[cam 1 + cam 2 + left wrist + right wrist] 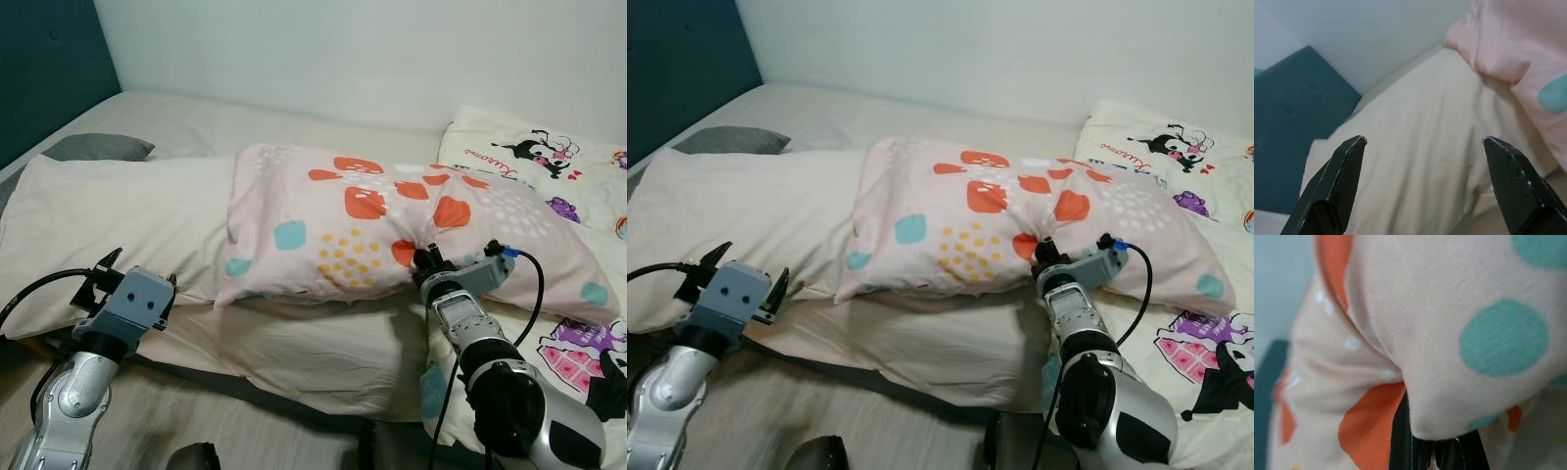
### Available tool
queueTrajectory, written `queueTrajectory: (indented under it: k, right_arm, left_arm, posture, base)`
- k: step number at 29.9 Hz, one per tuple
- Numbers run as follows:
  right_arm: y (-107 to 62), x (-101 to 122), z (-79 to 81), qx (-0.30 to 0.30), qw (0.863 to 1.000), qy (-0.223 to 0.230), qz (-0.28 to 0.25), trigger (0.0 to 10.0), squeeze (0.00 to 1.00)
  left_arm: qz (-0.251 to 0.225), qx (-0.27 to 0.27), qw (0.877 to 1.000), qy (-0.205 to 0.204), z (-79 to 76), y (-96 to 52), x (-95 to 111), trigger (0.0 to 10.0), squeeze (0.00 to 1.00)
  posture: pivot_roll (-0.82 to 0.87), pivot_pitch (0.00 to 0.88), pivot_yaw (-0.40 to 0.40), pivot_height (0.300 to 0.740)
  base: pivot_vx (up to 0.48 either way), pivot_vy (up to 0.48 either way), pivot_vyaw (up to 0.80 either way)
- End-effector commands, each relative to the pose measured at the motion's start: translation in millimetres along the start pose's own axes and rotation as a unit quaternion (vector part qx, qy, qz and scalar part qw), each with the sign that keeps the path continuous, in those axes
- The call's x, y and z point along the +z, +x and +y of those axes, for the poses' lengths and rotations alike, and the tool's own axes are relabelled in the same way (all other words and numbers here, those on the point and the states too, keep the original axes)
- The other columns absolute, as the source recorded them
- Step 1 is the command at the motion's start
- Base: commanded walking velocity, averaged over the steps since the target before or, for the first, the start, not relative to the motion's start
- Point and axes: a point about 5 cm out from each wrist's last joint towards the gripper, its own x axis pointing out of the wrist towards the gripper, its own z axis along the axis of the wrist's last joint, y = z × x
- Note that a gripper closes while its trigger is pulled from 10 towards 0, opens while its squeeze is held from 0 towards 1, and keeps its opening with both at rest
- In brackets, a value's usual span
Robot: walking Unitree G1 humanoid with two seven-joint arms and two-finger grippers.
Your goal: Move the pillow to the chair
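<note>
right claw (428, 258) pinched on pillow (392, 227) — apparently at its 6 o'clock edge | left claw (137, 279) spread wide, empty | pillow on bed (176, 117) — carry to chair remains

Pink pillow (1415, 333), orange and teal spots, bunched fold pinched between black fingers (1400, 440).

Soft, even, bright light; faint shadows. Head views are sharp. Wrist views blur, the pillow (1449, 333) close up.
</note>
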Motion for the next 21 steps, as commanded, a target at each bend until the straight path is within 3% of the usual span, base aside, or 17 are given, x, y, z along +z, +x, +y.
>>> queueTrajectory:
  k: [1,5,8,9,11,12,13,15,16,21]
  right_arm:
    - [12.4,10.6,42.4,0.106,0.994,-0.020,-0.002,0.0,0.00]
    - [13.7,12.0,49.2,0.125,0.992,-0.022,-0.001,0.0,0.00]
    - [17.3,33.6,94.7,0.250,0.968,-0.020,-0.029,0.0,0.00]
    - [17.3,33.6,94.7,0.250,0.968,-0.020,-0.029,0.0,0.00]
    - [15.1,52.9,130.5,0.333,0.941,-0.021,-0.052,0.0,0.00]
    - [15.1,52.9,130.5,0.333,0.941,-0.021,-0.052,0.0,0.00]
    - [13.0,59.1,142.7,0.362,0.930,-0.020,-0.060,0.0,0.00]
    - [12.5,60.5,145.5,0.368,0.928,-0.021,-0.061,0.0,0.00]
    - [9.0,67.5,161.1,0.398,0.915,-0.025,-0.069,0.0,0.00]
    - [5.5,72.4,173.4,0.423,0.903,-0.025,-0.075,0.0,0.00]
  left_arm:
    - [0.002,0.008,1.000,-0.015,-0.8,5.2,2.8,10.0,0.00]
    - [0.001,0.012,1.000,-0.021,-0.4,7.0,3.8,10.0,0.00]
    - [0.014,0.061,0.993,-0.103,2.9,19.9,10.8,10.0,0.00]
    - [0.014,0.061,0.993,-0.103,2.9,19.9,10.8,10.0,0.00]
    - [0.027,0.099,0.979,-0.176,7.1,30.6,16.8,10.0,0.00]
    - [0.027,0.099,0.979,-0.176,7.1,30.6,16.8,10.0,0.00]
    - [0.027,0.107,0.975,-0.195,8.3,33.3,19.5,10.0,0.00]
    - [0.028,0.109,0.973,-0.199,8.7,33.9,20.1,10.0,0.00]
    - [0.017,0.113,0.971,-0.212,11.1,36.0,24.5,10.0,0.00]
    - [0.007,0.117,0.968,-0.222,13.2,37.8,27.8,10.0,0.00]
  posture:
    - [0.13,0.000,-0.044,0.450]
    - [0.13,0.000,-0.044,0.450]
    - [0.12,0.000,-0.048,0.465]
    - [0.12,0.000,-0.048,0.465]
    - [0.11,0.000,-0.051,0.480]
    - [0.11,0.000,-0.051,0.480]
    - [0.11,0.000,-0.053,0.490]
    - [0.11,0.000,-0.053,0.495]
    - [0.11,0.000,-0.056,0.505]
    - [0.11,0.000,-0.059,0.515]
  base:
    - [0.000,0.000,0.00]
    - [0.000,0.000,0.00]
    - [0.000,0.000,0.00]
    - [0.000,0.000,0.00]
    - [0.000,0.000,0.00]
    - [0.000,0.000,0.00]
    - [0.000,0.000,0.00]
    - [0.000,0.000,0.00]
    - [0.000,0.000,0.00]
    - [0.000,0.000,0.00]
